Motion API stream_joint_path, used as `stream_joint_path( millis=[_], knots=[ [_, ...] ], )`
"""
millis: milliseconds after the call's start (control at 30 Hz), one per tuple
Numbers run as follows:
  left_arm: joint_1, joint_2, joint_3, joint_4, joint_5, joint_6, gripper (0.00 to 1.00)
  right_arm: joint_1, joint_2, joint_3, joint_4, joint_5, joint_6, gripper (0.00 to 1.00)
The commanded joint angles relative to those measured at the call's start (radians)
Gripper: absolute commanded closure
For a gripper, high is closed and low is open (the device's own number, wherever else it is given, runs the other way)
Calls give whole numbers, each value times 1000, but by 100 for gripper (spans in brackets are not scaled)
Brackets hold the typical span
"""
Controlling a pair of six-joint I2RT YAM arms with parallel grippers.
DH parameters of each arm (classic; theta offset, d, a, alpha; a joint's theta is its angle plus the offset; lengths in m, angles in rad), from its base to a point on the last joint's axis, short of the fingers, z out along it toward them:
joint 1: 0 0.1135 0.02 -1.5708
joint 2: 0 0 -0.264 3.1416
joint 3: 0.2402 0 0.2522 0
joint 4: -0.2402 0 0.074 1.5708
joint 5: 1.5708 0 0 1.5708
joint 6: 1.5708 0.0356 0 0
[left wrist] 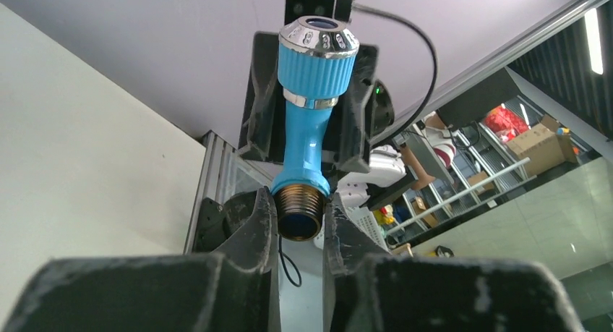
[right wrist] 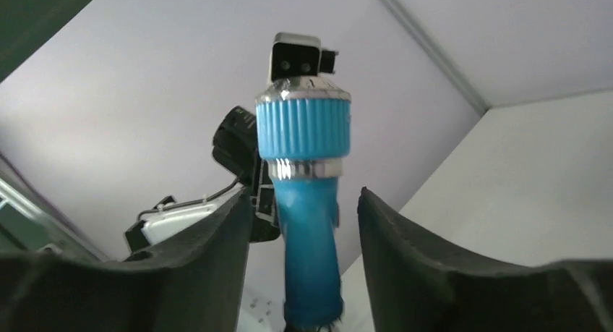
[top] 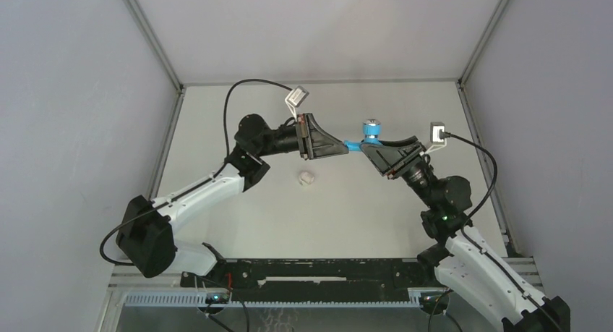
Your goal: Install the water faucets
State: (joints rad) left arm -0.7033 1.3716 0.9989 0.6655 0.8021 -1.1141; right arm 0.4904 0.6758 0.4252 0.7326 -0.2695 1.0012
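Hidden from me: the right wrist view cuts off the lower end of the bright-blue plastic tap (right wrist: pixel 303 223) at its bottom edge. From above, black fingers cover most of its body, so only the ribbed cap and a short blue stretch show (top: pixel 369 133).
Tap axis: in the left wrist view its brass threaded end is nearest the camera, and the ribbed, chrome-rimmed cap points up (left wrist: pixel 307 129). From above, the ribbed cap points up toward the camera.
Tap position: in the air above the pale flat table (top: pixel 361 216), between the two claws.
Left claw (left wrist: pixel 298 218): clenched on the threaded end, with a finger pressed against each side.
Right claw (right wrist: pixel 303 202): released. The tap stands between its fingers with a gap on both sides.
Also on the table: a small white rounded fitting (top: pixel 306 178), lying apart, below the left claw.
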Motion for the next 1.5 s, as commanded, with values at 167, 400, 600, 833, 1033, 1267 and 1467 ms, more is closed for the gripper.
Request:
stream_joint_path(
  millis=[167, 400, 600, 833, 1033, 1267, 1467],
  knots=[
    [3, -8, 91, -75, 102, 102, 100, -160, -59, 180, -408, -367, -60, 13],
    [2, -18, 141, -195, 129, 186, 100, -227, 8, 251, -472, -586, -48, 30],
    [3, -26, 153, -237, 127, 212, 100, -197, 34, 256, -464, -587, -51, 41],
    [3, -28, 159, -265, 135, 232, 100, -152, 32, 250, -397, -530, -64, 48],
    [2, -31, 158, -270, 133, 232, 100, -123, 35, 247, -365, -518, -95, 65],
    [3, -22, 170, -280, 153, 238, 100, -106, 22, 206, -316, -483, -128, 95],
    [4, -13, 195, -311, 177, 254, 100, -84, -25, 124, -185, -513, -230, 100]
  ],
)
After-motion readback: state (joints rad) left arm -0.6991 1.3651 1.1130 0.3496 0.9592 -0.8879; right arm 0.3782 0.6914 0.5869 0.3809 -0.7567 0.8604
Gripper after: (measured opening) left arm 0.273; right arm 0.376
